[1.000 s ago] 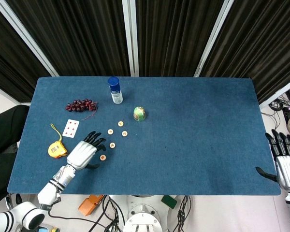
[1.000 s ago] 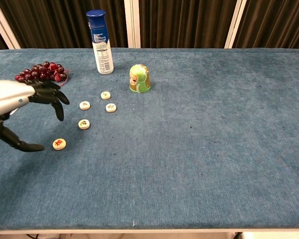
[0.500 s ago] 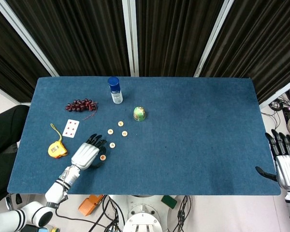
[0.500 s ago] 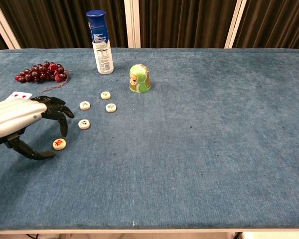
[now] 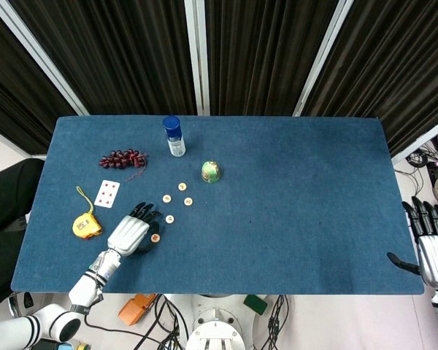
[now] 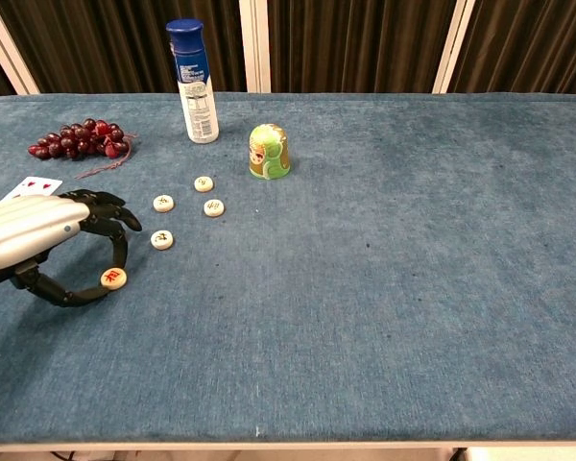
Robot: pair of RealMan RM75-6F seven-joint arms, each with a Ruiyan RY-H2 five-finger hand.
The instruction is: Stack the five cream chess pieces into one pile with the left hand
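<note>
1. Your left hand (image 6: pixel 38 240) pinches the nearest chess piece (image 6: pixel 113 279) on the table (image 6: pixel 413 288)
2. Four more chess pieces (image 6: pixel 162 239) lie between it and the spray bottle (image 6: pixel 194 82)
3. Your right hand (image 5: pixel 429 240) hangs spread, holding nothing, well right of the bottle

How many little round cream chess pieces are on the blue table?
5. One sits between the left hand's fingertips, one just beyond it, and three farther back near the green doll. None stacked.
</note>
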